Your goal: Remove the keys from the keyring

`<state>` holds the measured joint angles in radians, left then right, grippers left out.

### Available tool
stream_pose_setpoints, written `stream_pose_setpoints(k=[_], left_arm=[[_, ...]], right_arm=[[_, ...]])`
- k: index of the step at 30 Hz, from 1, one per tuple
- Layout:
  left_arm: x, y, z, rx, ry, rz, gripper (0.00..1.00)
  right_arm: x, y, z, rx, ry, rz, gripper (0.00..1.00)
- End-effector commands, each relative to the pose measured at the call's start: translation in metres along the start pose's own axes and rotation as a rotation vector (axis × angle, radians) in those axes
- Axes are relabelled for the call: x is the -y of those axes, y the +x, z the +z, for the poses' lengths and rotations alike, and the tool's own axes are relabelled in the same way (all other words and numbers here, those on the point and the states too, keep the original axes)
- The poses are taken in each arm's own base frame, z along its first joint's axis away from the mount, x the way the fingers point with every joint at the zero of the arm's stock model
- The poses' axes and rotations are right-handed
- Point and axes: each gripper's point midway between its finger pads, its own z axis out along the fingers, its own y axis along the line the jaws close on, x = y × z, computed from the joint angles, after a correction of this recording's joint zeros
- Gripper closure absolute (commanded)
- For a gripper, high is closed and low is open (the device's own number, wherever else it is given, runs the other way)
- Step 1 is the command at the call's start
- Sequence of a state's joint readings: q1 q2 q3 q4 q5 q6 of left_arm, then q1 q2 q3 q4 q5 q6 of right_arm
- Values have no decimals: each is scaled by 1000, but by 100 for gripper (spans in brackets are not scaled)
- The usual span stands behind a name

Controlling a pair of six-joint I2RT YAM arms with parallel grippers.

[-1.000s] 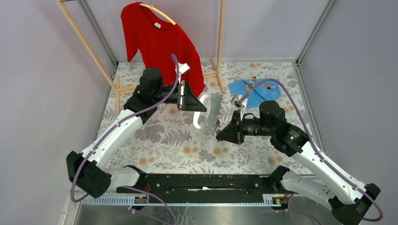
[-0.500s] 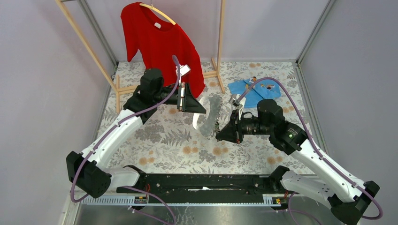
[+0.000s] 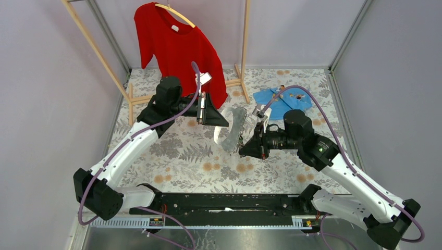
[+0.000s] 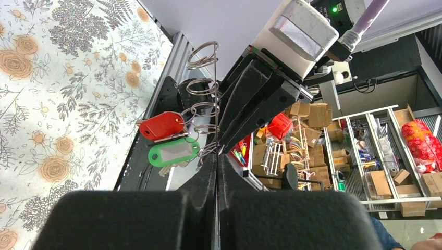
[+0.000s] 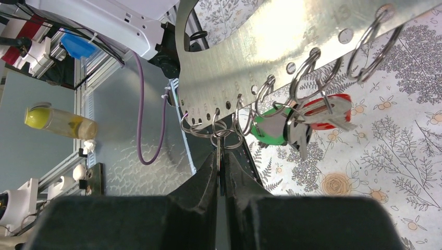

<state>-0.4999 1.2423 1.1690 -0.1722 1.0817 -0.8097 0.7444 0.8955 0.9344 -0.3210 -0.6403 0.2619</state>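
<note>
Keyring (image 3: 233,126) is held tilted above table (image 3: 182,156), between the 2 arms. It's a flat perforated metal band w/ split rings (image 5: 312,73) thru holes along one edge. Red key (image 5: 328,111) & green key (image 5: 271,131) hang side by side from rings near mid-band, touching. L gripper (image 4: 217,167): jaws closed tight on the band's edge. R gripper (image 5: 220,156): jaws all but closed, tips pinching a small ring (image 5: 223,136) on the band's edge, just beside green key.
</note>
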Motion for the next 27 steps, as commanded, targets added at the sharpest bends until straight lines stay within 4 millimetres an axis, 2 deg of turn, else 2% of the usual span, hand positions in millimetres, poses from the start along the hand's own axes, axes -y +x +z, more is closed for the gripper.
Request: stream_pose_setpoints(k=[1, 27], left_arm=[[23, 0, -5, 4, 50, 96, 100], [14, 6, -3, -15, 23, 98, 100]], right_arm=[[-9, -19, -3, 43, -2, -18, 100], [-4, -17, -3, 27, 34, 20, 100]])
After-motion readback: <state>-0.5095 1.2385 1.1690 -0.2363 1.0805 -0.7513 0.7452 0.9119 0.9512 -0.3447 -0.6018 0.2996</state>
